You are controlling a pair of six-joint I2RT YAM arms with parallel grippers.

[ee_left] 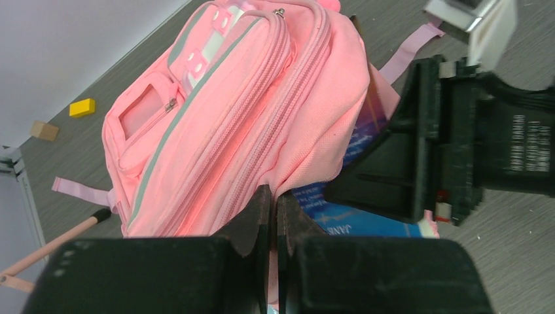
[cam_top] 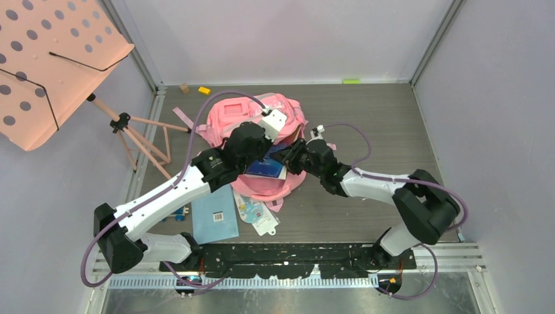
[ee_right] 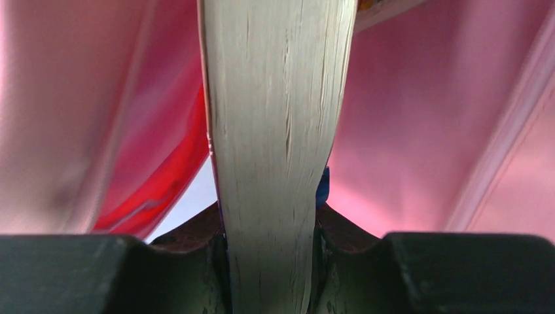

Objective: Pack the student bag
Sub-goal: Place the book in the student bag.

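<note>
So the student bag (cam_top: 226,121) is lying mid-table, a bit toward the far side, front pockets up. Left gripper (ee_left: 273,206) has its fingers pressed together on what looks like the rim of the bag's opening, though it's hard to be sure from that angle. Right gripper (ee_right: 271,255) is clamped on a thick book (ee_right: 275,131), with pink fabric on both sides of it. A light blue notebook (cam_top: 214,217) lies near-left of the bag.

Your left arm (cam_top: 170,193): stretched far and right, left gripper (ee_left: 275,206) pinched onto the student bag (ee_left: 216,118) edge. Your right arm (cam_top: 373,183): bent leftward, right gripper (ee_right: 268,239) clamping a book (ee_right: 275,131) by its page edge.
</note>
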